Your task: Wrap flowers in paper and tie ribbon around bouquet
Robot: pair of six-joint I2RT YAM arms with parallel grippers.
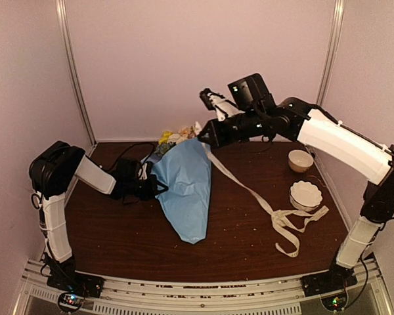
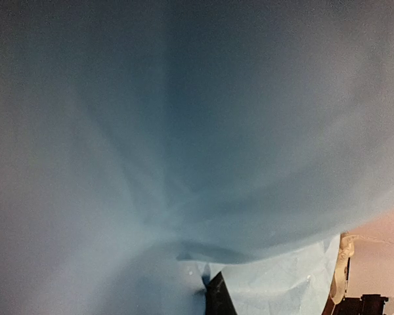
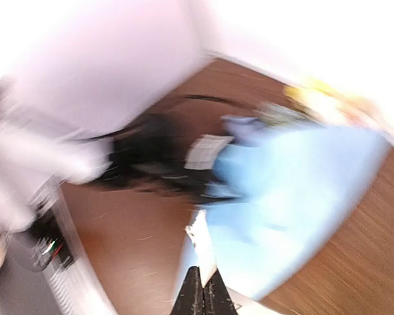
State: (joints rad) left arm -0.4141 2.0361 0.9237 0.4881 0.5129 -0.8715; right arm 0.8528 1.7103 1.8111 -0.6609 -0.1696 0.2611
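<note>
Top external: right claw (image 1: 204, 135) closed on ribbon (image 1: 249, 190) beside bouquet (image 1: 187, 190) top; left claw (image 1: 159, 188) clamps bouquet's left edge.

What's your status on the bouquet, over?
Left end effector shut on bouquet. Right end effector shut on ribbon, slack lying across table, not yet tied. Ribbon tail beside near bowl.

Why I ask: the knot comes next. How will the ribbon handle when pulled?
Likely floppy: the ribbon sags from the right gripper down to the table and ends in loose loops. Probably light, so it should follow a pull readily. Its loops lie beside a bowl, so a pull might drag them against it.
</note>
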